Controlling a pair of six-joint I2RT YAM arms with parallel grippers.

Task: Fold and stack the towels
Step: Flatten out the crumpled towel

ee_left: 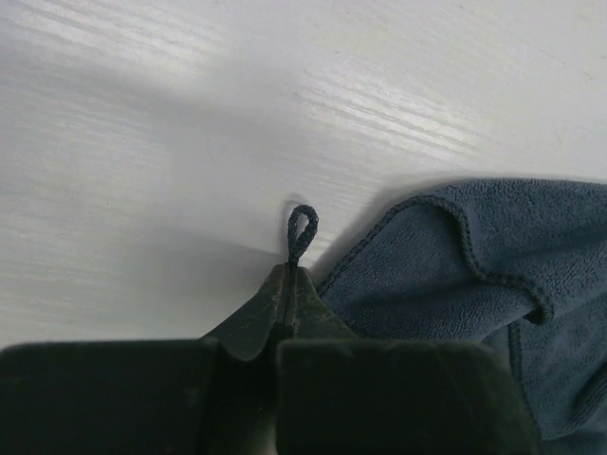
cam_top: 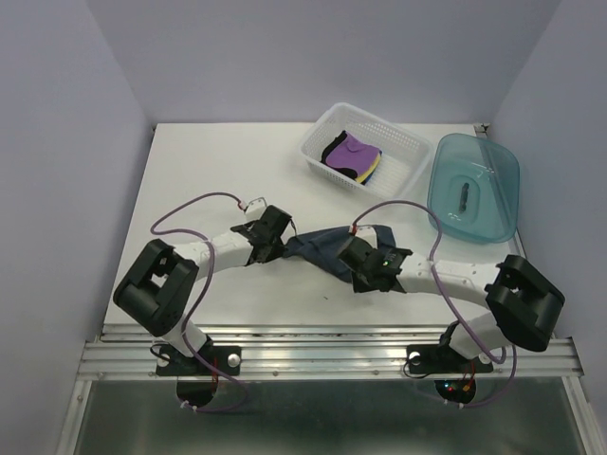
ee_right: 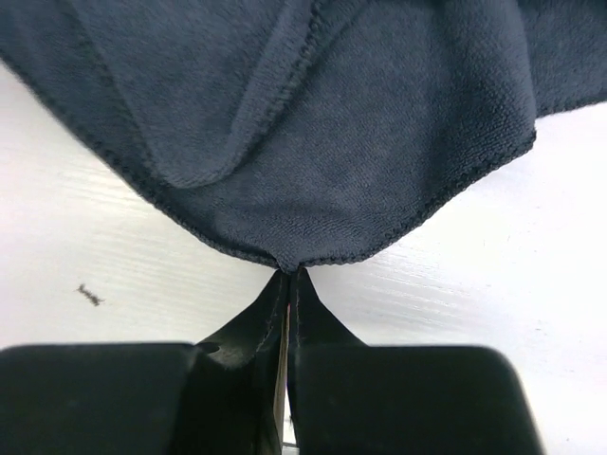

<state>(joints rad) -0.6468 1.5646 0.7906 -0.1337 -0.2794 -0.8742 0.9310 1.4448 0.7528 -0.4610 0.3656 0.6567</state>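
**Both grippers clamped on the slate towel**

The dark slate blue towel [cam_top: 318, 248] sits bunched between the two arms at the near middle of the table [cam_top: 218, 161]. The left gripper [ee_left: 289, 277], pressed together, pinches the towel's hanging loop [ee_left: 302, 227] at its 9 o'clock end. The right gripper [ee_right: 287, 277] nips the near edge at 5 o'clock. Up at 1 o'clock, the white basket [cam_top: 403, 142] holds a purple towel [cam_top: 356, 150] on top, and the teal bin [cam_top: 493, 180] stands just beside it.
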